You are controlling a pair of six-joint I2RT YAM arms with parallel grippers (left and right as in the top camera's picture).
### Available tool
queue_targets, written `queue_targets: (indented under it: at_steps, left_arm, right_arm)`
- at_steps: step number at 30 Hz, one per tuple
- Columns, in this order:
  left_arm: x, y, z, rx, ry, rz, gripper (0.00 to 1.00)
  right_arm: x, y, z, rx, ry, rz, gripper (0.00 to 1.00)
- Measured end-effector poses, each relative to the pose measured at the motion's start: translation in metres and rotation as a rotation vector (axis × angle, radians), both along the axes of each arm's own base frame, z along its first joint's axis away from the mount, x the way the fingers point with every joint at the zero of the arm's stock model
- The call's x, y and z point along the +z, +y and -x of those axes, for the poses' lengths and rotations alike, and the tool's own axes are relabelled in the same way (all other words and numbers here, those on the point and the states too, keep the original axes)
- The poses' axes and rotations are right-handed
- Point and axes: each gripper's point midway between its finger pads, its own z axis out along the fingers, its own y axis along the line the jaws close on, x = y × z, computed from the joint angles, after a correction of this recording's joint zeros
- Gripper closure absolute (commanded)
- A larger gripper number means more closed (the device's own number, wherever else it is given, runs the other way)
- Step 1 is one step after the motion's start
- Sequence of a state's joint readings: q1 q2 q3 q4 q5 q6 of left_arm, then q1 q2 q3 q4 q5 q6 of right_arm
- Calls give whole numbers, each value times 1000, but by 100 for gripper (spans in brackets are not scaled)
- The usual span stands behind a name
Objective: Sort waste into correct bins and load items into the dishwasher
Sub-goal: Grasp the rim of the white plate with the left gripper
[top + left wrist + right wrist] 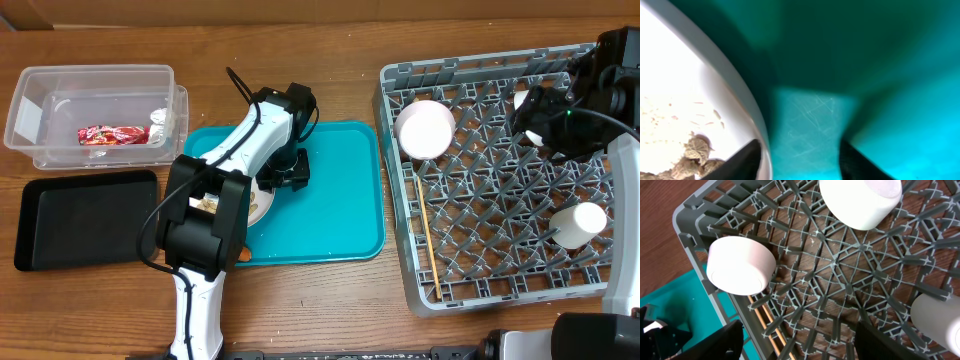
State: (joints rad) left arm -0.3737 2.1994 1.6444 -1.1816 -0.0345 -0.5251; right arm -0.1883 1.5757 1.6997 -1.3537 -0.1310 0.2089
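Observation:
The white plate (263,206) lies on the teal serving tray (330,200), mostly under my left arm. In the left wrist view its rim (735,85) curves past brownish food bits (695,152) and rice smears. My left gripper (800,160) is open and straddles the rim, one finger inside the plate and one over the tray. It also shows in the overhead view (290,168). My right gripper (800,340) is open and empty above the grey dish rack (400,260). The rack holds a bowl (425,128), a second bowl (860,202), a cup (580,222) and chopsticks (430,250).
The clear tub (40,120) at the back left holds the red wrapper (110,134) and the foil ball (159,122). The black tray (85,215) lies in front of it. A small orange piece (243,253) shows at the teal tray's front edge beside my left arm.

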Motion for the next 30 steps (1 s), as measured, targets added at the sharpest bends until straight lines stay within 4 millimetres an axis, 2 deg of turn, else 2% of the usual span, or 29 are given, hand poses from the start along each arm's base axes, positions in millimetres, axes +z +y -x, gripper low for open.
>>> queue_targets:
  at_steps: [2, 3, 11, 22, 30]
  left_arm:
    - [0, 2, -1, 4, -4, -11, 77]
    - [0, 2, -1, 4, -6, -15, 80]
    - [0, 9, -4, -5, -22, -53, 95]
    - [4, 19, -8, -30, -47, -127, 96]
    - [17, 25, -6, -37, -16, -166, 96]
  right_arm:
    - [0, 0, 0, 0, 1, 0, 27]
    - [0, 0, 0, 0, 0, 0, 26]
    - [0, 0, 0, 1, 1, 0, 26]
    - [0, 0, 0, 0, 0, 0, 26]
    - [0, 0, 0, 0, 1, -1, 26]
